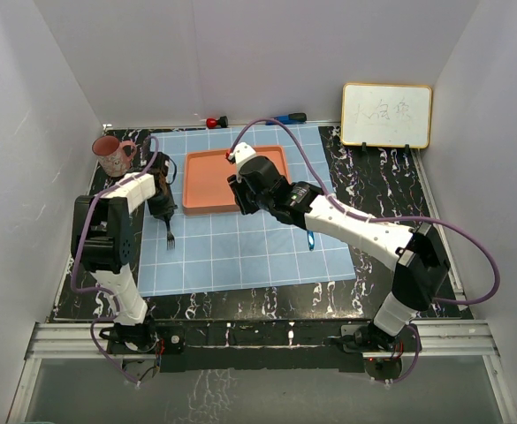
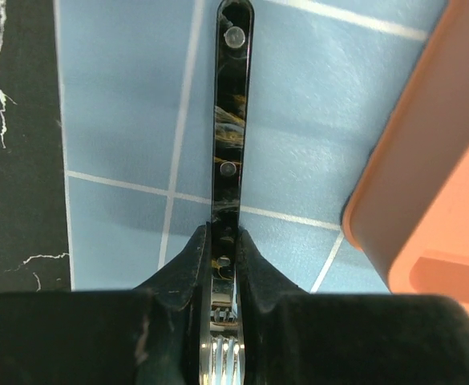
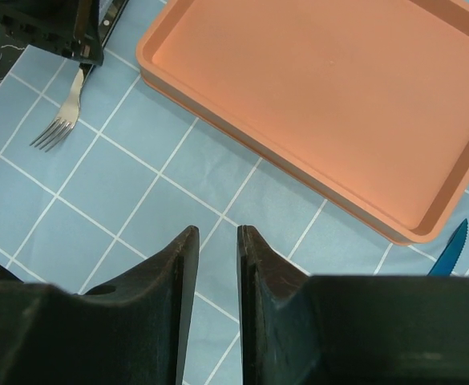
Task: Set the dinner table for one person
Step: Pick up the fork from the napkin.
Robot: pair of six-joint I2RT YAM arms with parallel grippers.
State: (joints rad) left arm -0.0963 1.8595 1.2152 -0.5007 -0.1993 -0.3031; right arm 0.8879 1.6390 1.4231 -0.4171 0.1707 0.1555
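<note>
Left claw (image 2: 222,242) clenched on fork (image 2: 230,96) handle, just left of orange tray (image 3: 314,72) — right claw (image 3: 216,241) slightly parted, holding nothing, over blue gridded cloth (image 3: 122,184). Black marble tabletop (image 1: 382,181) underlies cloth and tray.

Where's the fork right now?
Top view: the fork is left of the orange tray, over the blue cloth, its handle clamped in the left gripper.
</note>
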